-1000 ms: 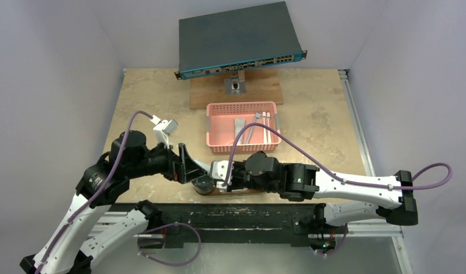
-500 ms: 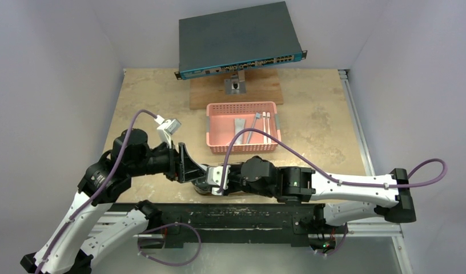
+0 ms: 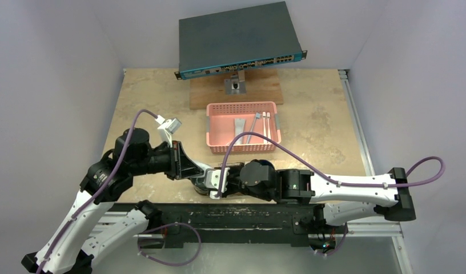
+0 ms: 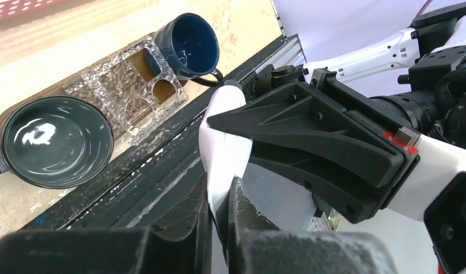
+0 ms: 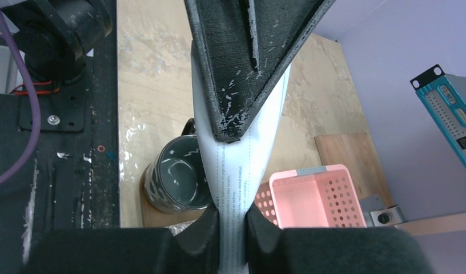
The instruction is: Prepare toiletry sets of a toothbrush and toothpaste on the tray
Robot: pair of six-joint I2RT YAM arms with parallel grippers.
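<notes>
Mid-air handover, as I read it. The left gripper point(image 4: 219, 197) and right gripper point(image 5: 231, 220) are both clamped narrow on the same white tube point(image 5: 236, 165), one at each end.

How to do it well:
- Only one side lets go, and only once the other's pinch is solid. The tube is full and holds its shape, so it'll likely stick straight out from a single end.
- No pulling apart while both hold. That risks creasing it or sliding it out of a pad.
- Releasing side should back straight off along the tube. The fingertips sit just beside each other, so a sideways move could clip.
- Then lay it flat on a bare part of the tray point(image 5: 151, 220), clear of the mugs point(image 4: 56, 142).

Where things are:
- The tube spans the two grippers, pinched flat, above the near table edge. It's not touching the tray.
- The tray is below, with two mugs and some clear wrap point(image 4: 125, 85) on it.
- The toothbrushes point(image 3: 265, 123) lie in the basket point(image 3: 242, 105), well apart from both grippers.
</notes>
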